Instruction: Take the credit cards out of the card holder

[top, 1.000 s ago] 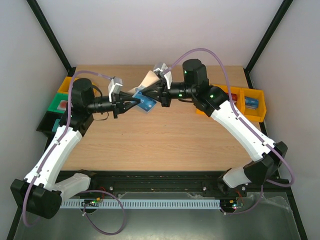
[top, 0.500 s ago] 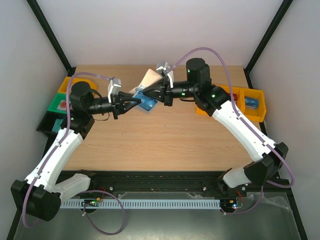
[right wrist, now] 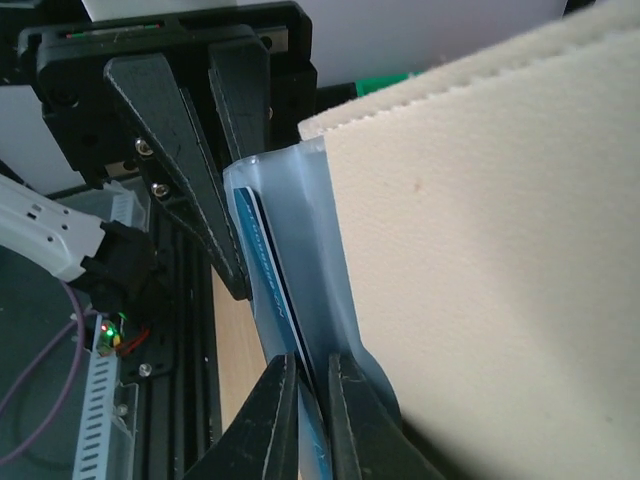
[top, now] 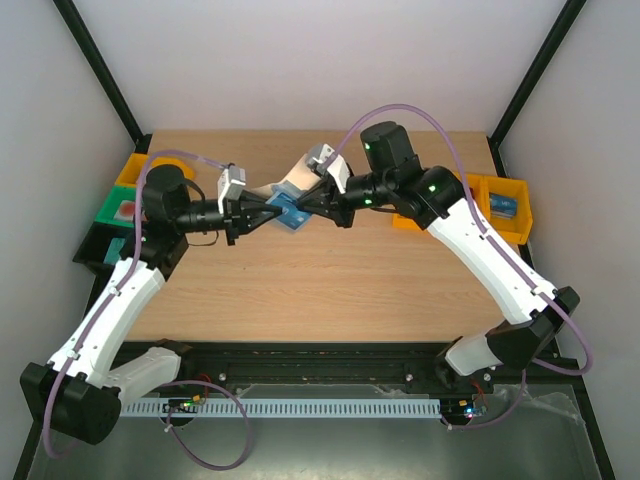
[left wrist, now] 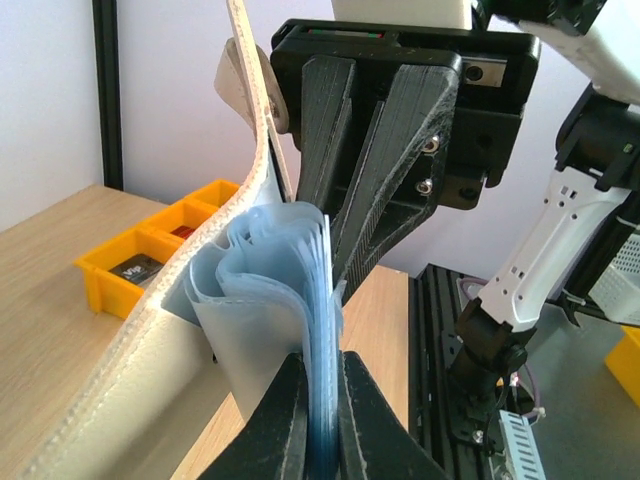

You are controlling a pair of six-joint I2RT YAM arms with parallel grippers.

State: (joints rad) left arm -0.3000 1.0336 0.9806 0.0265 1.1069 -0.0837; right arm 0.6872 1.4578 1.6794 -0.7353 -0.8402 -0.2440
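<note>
We have the left gripper [top: 262, 213] pinching the card holder [top: 298, 168] by its blue inside, mid-air at upper centre of the top view, the right gripper [top: 303, 206] near-closed astride 1 blue credit card [right wrist: 262, 262] in its pocket, clamped or not we cannot tell, 0 cards out.

From above I see my whole tabletop [top: 320, 290]; each wrist view faces the other, close on the card holder [left wrist: 150, 390].

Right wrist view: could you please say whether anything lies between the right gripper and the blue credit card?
Yes: a translucent sleeve of the card holder wraps the credit card, so the right gripper straddles film.
</note>
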